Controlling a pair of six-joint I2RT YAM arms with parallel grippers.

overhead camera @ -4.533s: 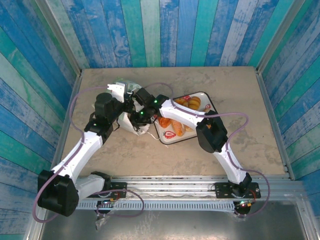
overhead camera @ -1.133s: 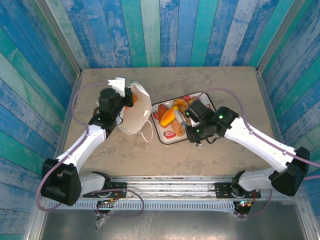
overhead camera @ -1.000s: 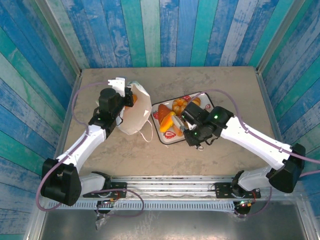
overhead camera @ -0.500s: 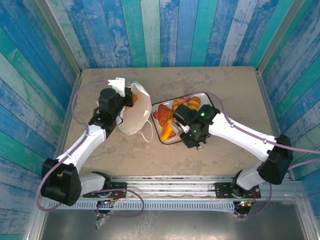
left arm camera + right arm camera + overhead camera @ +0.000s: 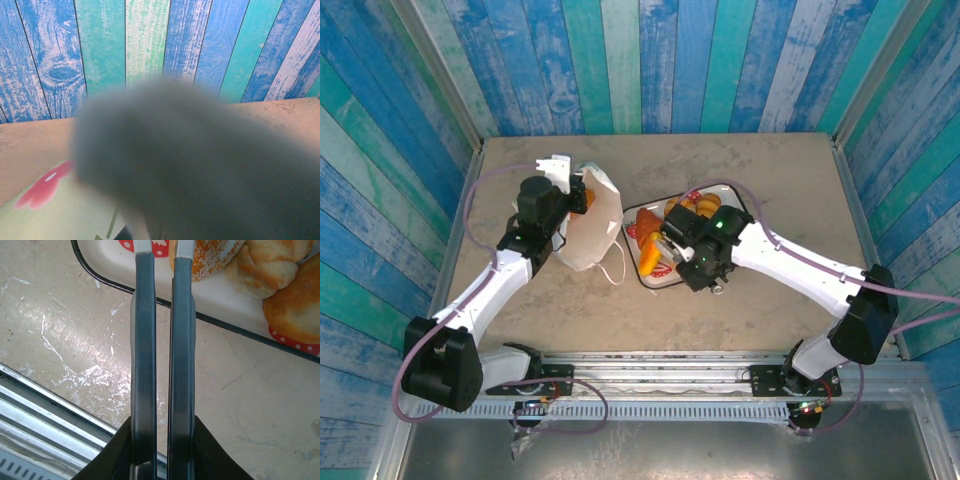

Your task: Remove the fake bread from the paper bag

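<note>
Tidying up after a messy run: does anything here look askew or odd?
The paper bag sits slumped and misshapen, a loop handle trailing on the table, orange fake bread peeking at its far edge. A blurred grey mass blocks much of the left wrist view.

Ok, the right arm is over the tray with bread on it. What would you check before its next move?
1. Right gripper empty: not ok. Its fingers are closed on the yellow-orange bread, over the tray.
2. Right fingers open for a pick: not ok.
3. Paper bag emptied: not ok. An orange piece shows in its mouth.
4. Left gripper steadying the bag: ok. It looks closed on the bag's rim.
5. Left wrist view usable: not ok. A dark blur covers most of it.
</note>
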